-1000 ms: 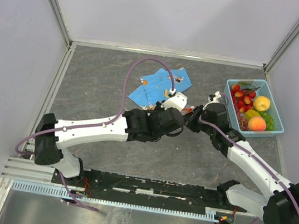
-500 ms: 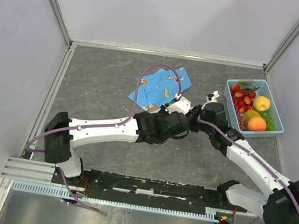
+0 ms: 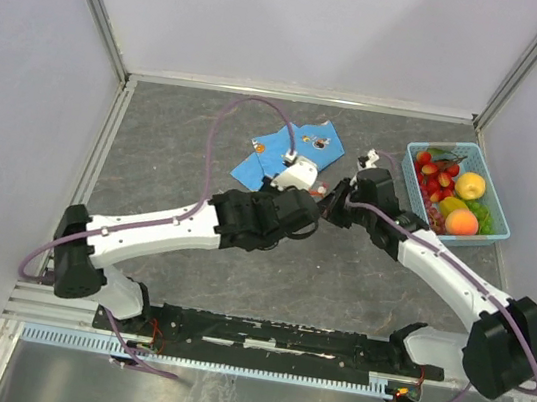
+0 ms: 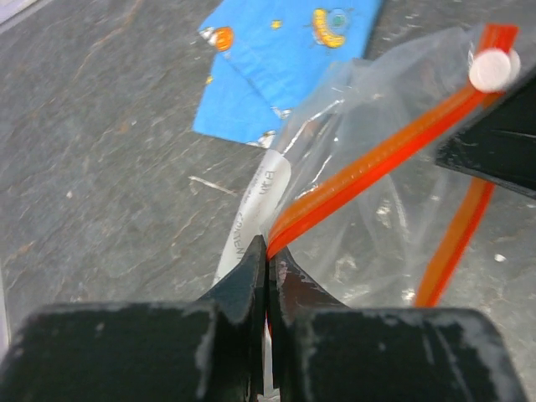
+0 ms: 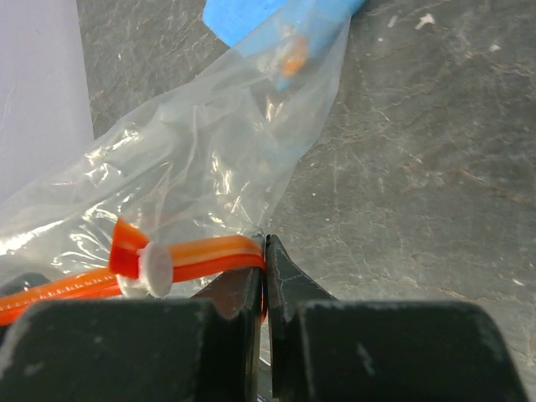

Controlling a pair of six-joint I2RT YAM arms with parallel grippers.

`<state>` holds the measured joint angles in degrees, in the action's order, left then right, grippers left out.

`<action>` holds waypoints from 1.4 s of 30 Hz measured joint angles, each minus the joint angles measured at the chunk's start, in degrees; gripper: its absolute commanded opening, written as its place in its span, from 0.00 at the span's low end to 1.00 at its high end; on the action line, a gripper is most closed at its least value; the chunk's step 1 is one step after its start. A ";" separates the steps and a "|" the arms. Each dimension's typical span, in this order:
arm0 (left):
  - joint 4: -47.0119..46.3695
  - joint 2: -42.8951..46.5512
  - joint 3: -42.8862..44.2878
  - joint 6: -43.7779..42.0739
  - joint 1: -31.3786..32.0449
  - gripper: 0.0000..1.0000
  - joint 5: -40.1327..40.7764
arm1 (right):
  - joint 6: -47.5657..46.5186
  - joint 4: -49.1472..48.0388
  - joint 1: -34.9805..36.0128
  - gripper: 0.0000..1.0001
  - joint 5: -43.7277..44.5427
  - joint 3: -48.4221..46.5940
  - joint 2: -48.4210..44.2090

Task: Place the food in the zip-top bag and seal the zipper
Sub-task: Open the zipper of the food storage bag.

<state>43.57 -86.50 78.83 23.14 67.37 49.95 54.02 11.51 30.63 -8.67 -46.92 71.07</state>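
Top view: both arms meet just in front of the blue cloth (image 3: 274, 153). The food (image 3: 446, 177) lies in the light-blue basket (image 3: 495, 227), well to the cloth's right — none looks bagged yet. The desk (image 3: 171, 176) is grey and scuffed, with pale walls on three sides.

Left wrist: the left end effector (image 4: 266, 251) is pinched tight on the zipper (image 4: 368, 163). The zip-top bag (image 4: 368, 234) sags just beside the cloth, its orange strips parted.

Right wrist: the right end effector (image 5: 265, 247) is clamped on the strip beside the white slider (image 5: 153, 266). The film looks light, limp and slippery — the stiffer strip is probably the surer hold.
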 measured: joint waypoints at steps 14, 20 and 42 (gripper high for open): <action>9.70 4.39 -1.79 10.78 -5.42 0.03 -0.46 | -6.93 4.09 1.73 0.39 -7.32 -13.86 11.96; 10.75 1.79 0.17 15.15 -5.44 0.03 -1.84 | -3.96 1.16 4.79 0.56 -7.50 -14.21 12.92; 15.87 2.89 2.73 15.43 -9.27 0.03 7.82 | -4.31 10.49 15.67 0.19 6.93 -29.40 26.34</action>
<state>59.44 -83.61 81.56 38.57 58.11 57.78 49.71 22.00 46.30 -1.74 -76.31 97.41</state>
